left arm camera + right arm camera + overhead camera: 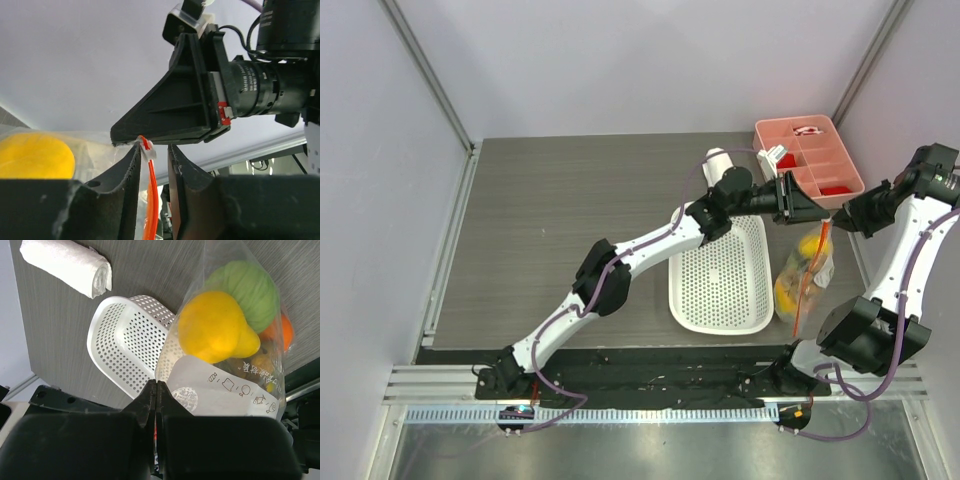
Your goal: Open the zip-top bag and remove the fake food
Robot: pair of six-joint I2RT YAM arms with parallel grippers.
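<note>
1 bag [220,385]; 2 yellow fruits [215,327]; 1 green fruit [250,287]; 1 orange fruit [281,332]; 1 basket [125,340]; 1 tray [817,165]; 1 towel roll [67,265].
</note>
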